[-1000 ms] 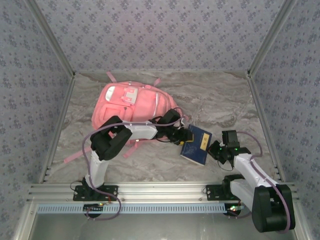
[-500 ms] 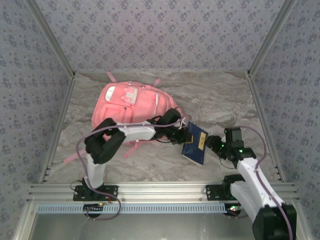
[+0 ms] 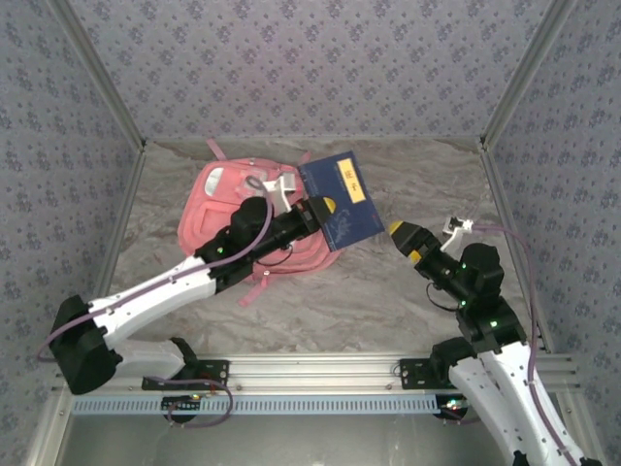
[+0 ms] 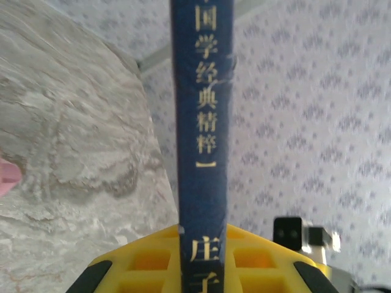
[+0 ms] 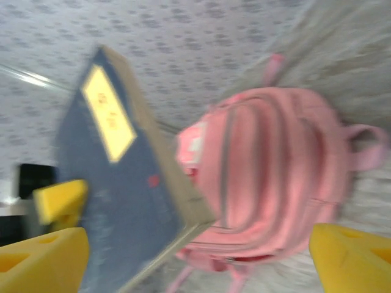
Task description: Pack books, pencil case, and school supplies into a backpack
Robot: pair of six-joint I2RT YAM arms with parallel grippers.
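Marble-patterned desk [image 3: 427,194], papered walls. Item: navy book [image 3: 351,216], lifted from the desk's near right, now above the pink backpack [image 3: 204,209] toward the far-left corner. Left claw [image 3: 323,209] clamped on it; right claw [image 3: 408,243] has released, wide open, empty. Handover looks done; insertion pending.

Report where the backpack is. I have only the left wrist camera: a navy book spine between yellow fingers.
Observer: The backpack lies flat on the table, beneath the left arm.
Operator: Give me the right gripper.
Observer: The right gripper is open and empty, to the right of the book, not touching it.
Operator: Describe the book's cover.
Observer: Navy, with a yellow label near one edge.
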